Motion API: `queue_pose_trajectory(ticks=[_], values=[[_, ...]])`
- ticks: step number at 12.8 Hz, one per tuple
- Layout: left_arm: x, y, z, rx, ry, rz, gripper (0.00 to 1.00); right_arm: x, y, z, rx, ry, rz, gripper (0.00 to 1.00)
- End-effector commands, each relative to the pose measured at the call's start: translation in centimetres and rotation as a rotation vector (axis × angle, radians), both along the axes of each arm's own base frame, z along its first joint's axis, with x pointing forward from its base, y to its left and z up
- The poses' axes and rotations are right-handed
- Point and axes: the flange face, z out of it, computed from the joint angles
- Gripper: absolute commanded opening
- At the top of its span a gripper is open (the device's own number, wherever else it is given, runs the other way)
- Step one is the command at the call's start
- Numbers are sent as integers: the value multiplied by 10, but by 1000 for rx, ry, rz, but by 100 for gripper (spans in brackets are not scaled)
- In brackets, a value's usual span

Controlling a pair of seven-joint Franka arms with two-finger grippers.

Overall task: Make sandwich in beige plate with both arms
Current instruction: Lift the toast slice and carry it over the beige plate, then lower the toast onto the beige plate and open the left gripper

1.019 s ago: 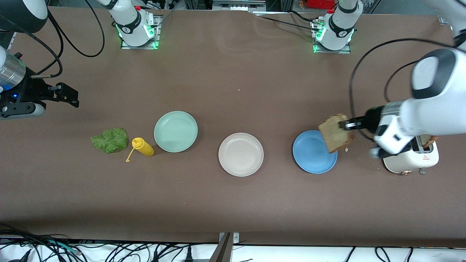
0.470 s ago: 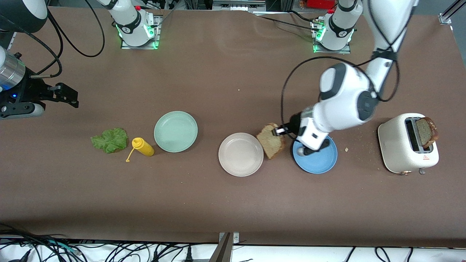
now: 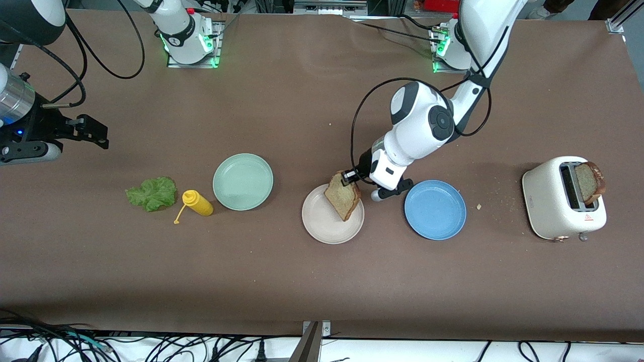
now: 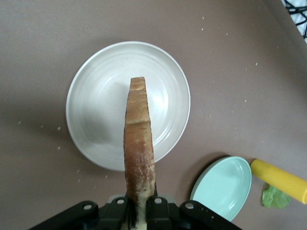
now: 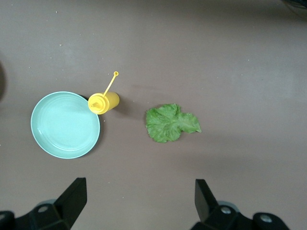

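A slice of bread (image 3: 343,195) is pinched on edge by the left gripper (image 3: 350,176) and held over the beige plate (image 3: 322,224), toward the side of the plate closest to the blue plate (image 3: 435,209). In the left wrist view the slice (image 4: 139,148) is seen clamped between the two fingers, with the beige plate (image 4: 91,115) bare underneath it.

Nothing is held in the blue plate or in the mint-green plate (image 3: 243,181). A second slice (image 3: 588,181) is stuck up out of one toaster (image 3: 551,206) slot at the left arm's end of the table.

The lettuce leaf (image 3: 151,193) is laid flat on the table, with the yellow squeeze bottle (image 3: 197,202) between it and the mint-green plate.

The right gripper (image 3: 95,133) is parked in the air at the right arm's end of the table, fingers spread wide, nothing gripped.
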Motion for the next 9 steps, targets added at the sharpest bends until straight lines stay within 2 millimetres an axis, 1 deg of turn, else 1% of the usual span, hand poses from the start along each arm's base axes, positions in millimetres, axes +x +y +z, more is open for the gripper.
queue_pose_trajectory(ticks=[1,2,5,8,9], values=[[3,-11,-21,-26,-46,60,0,0,2,5,2,-9,-6,100],[1,-18,-23,-29,-43,61,0,0,1,5,2,-11,-7,100],[-4,-26,-29,-28,-33,52,0,1,1,6,3,-23,-7,100],[-4,-26,-31,-26,-31,50,0,2,-1,6,2,-29,-9,100],[-4,-26,-35,-21,-29,46,0,2,-3,6,2,-29,-11,100]])
